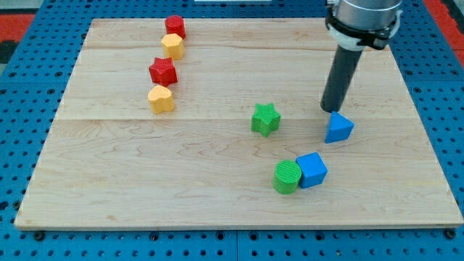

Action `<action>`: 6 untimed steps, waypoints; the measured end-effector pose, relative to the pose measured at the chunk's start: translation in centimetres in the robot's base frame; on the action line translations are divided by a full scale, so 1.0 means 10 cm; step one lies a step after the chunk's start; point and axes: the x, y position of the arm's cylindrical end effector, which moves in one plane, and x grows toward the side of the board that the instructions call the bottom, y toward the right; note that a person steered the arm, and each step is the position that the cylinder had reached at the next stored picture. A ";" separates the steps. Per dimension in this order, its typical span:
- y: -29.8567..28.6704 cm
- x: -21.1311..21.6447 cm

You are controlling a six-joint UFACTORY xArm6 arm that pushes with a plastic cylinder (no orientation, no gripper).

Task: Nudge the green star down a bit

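The green star (265, 119) lies near the middle of the wooden board (109, 181). My tip (330, 110) stands to the star's right, about a block's width and a half away, a little higher in the view. It is just above a blue triangular block (338, 128), close to its upper edge; I cannot tell if they touch.
A green cylinder (286, 177) and a blue cube (312, 170) sit together below the star. At the upper left, a red cylinder (175, 26), a yellow hexagon (172, 46), a red star (163, 71) and a yellow heart (161, 99) form a column.
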 end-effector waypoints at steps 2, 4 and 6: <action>-0.32 0.89; -0.58 -0.21; -1.18 0.04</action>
